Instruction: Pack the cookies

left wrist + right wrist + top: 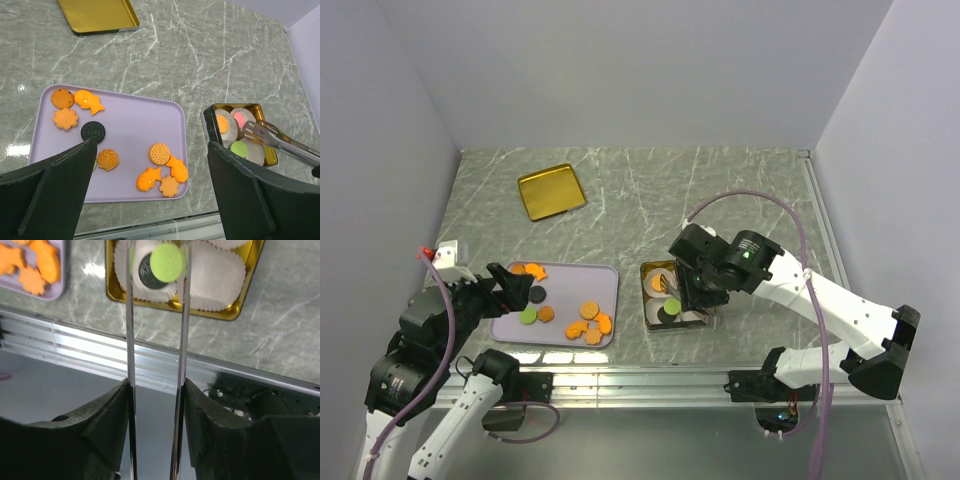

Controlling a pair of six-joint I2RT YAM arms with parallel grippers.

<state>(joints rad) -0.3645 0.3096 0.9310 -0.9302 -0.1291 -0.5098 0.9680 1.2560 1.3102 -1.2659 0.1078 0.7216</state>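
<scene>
Several cookies (pixel 159 153), mostly orange plus a black one (pixel 92 131), lie on a purple tray (pixel 135 120). My left gripper (pixel 151 145) is open and empty, hovering at the tray's left side. My right gripper (pixel 156 390) is shut on metal tongs (pixel 130 340). The tong tips pinch a green cookie (pixel 167 262) above a black cookie (pixel 147 277) that sits in a white paper cup. The cups fill a gold tin (pixel 220 315), which also holds an orange cookie (pixel 222 123) and a pink one (pixel 240 120).
A gold lid (pixel 551 190) lies at the back left of the marble table. The tin (pixel 645 300) stands just right of the purple tray. An aluminium rail (pixel 75 340) runs along the table's near edge. Walls close in on three sides.
</scene>
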